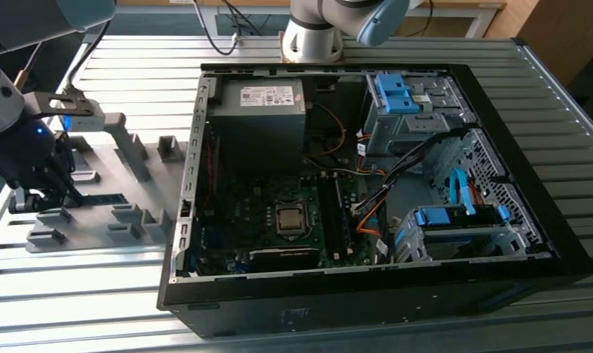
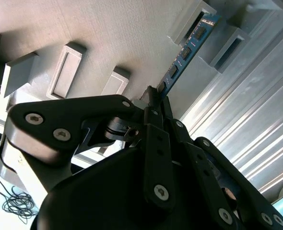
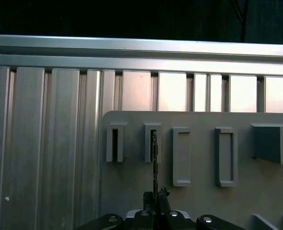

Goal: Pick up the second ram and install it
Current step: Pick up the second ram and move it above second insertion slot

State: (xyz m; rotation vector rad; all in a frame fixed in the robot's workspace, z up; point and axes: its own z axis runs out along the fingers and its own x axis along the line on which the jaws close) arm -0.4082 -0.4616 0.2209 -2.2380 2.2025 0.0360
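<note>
Ram (image 2: 185,48) is held on edge above the grey holder (image 2: 108,33), just beside the open computer case (image 1: 375,309). The hand (image 2: 156,93) is shut narrow on one end of it. I think this is the pick-up step. Next it needs carrying over to the computer case.

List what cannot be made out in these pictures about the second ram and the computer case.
1. Second wrist view: the end effector covers the near end of the second ram.
2. First wrist view: the ram is edge-on, so its flat faces are hidden.
3. Exterior view: the arm blocks the grasp, and the memory slots inside the computer case are too small to tell filled from empty.
</note>
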